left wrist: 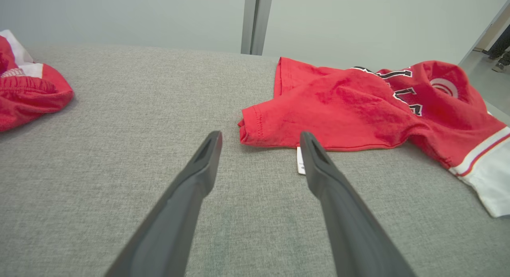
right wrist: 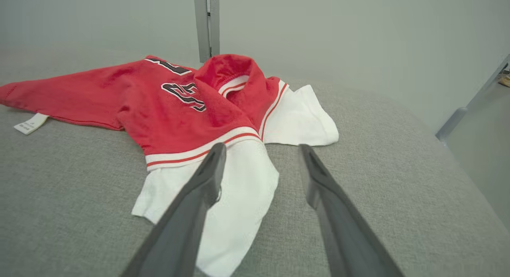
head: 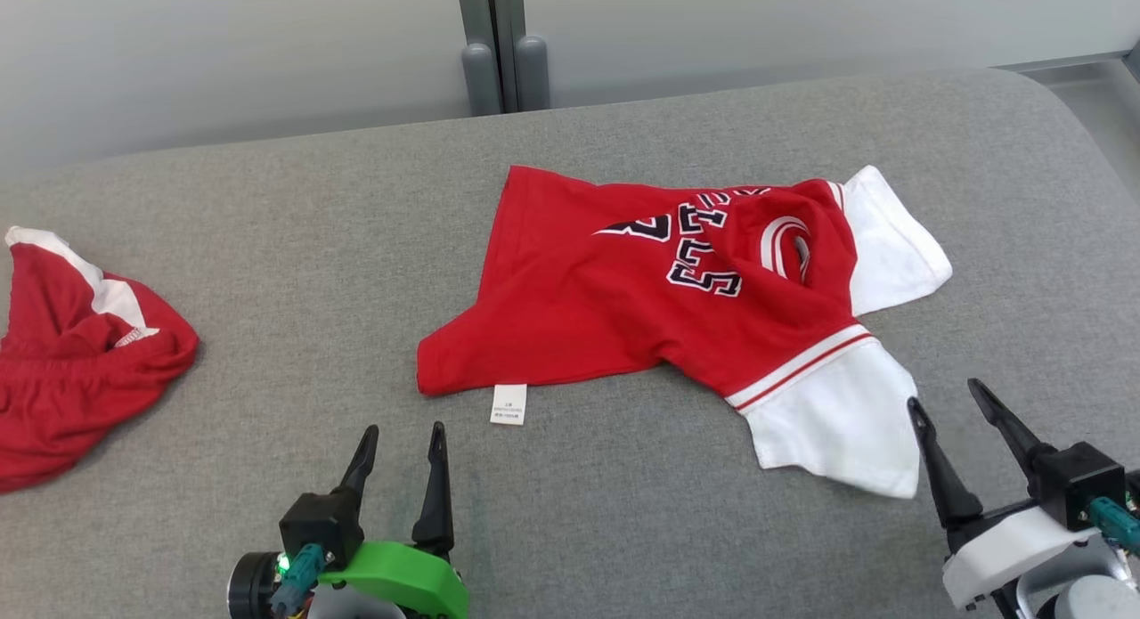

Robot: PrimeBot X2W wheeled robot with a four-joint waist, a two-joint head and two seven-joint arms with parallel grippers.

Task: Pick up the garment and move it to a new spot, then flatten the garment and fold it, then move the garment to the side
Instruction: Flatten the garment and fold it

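Observation:
The garment (head: 623, 298) is a red jersey with white sleeves and dark numbers, lying rumpled on the grey cushioned surface (head: 356, 245). Its collar is bunched up (right wrist: 235, 75) and a white label (head: 508, 403) sticks out at the near hem. My right gripper (head: 946, 399) stands open beside the near white sleeve (right wrist: 239, 189), with nothing between its fingers. Open and empty too, my left gripper (head: 403, 434) hovers just short of the red hem corner (left wrist: 255, 125).
A second red and white garment (head: 71, 361) lies bunched at the far left of the surface. A pale wall with a grey post (head: 499, 40) runs behind. The surface's rounded right edge (right wrist: 430, 149) drops to the floor.

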